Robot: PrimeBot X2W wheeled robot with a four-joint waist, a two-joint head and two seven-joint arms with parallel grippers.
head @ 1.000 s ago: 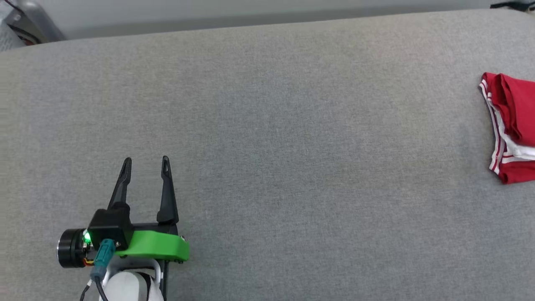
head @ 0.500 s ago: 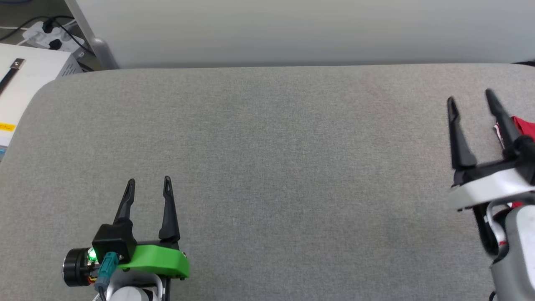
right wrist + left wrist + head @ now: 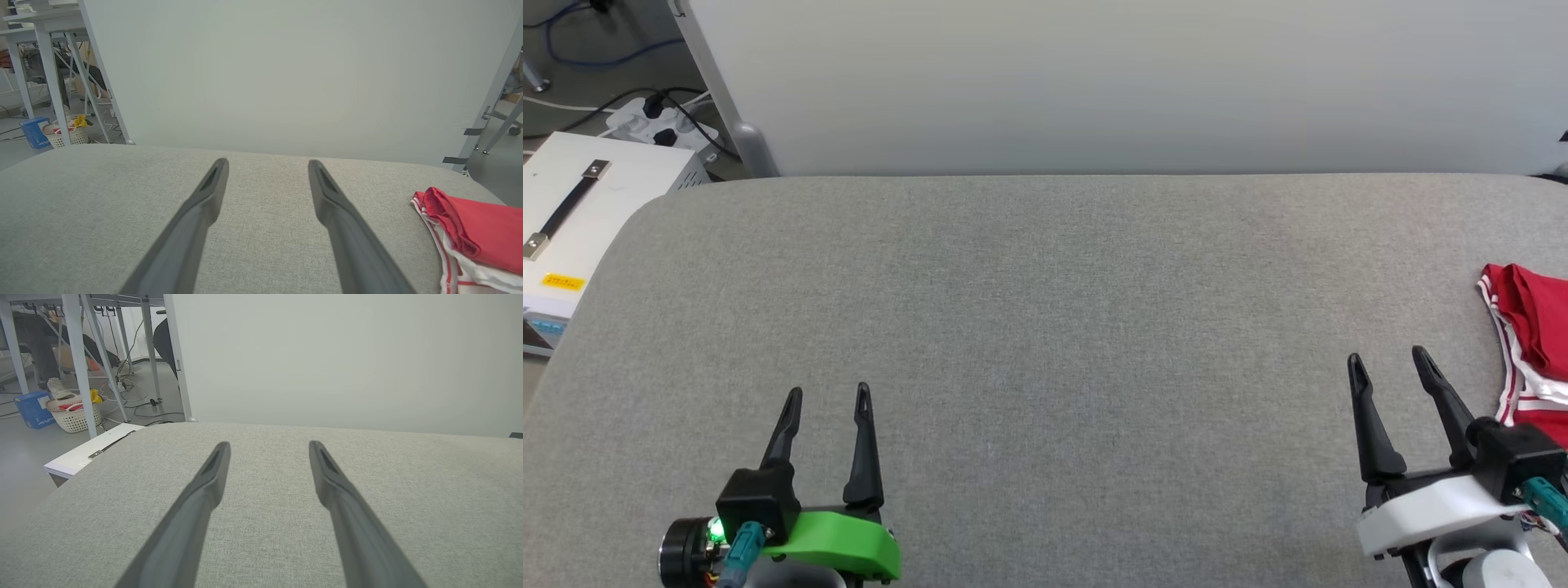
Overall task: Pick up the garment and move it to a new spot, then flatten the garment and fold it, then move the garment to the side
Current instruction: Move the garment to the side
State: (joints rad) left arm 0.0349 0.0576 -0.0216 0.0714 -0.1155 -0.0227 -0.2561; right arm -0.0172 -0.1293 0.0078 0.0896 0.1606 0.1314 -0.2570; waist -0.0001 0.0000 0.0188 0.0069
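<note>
red jersey (image 3: 1534, 327) lies folded at the right edge of the grey table (image 3: 1045, 286) — set aside, you'd judge, so your left gripper (image 3: 828, 389) and right gripper (image 3: 1387, 355) hover spread, empty.

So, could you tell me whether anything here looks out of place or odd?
Nothing stands out: the garment lies folded near the right edge of the grey table, with no damage visible.

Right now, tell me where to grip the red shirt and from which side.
Probably the striped left-facing edge of the red shirt, where folded layers stack up. Come from that side with the open right hand, nearest it.
</note>
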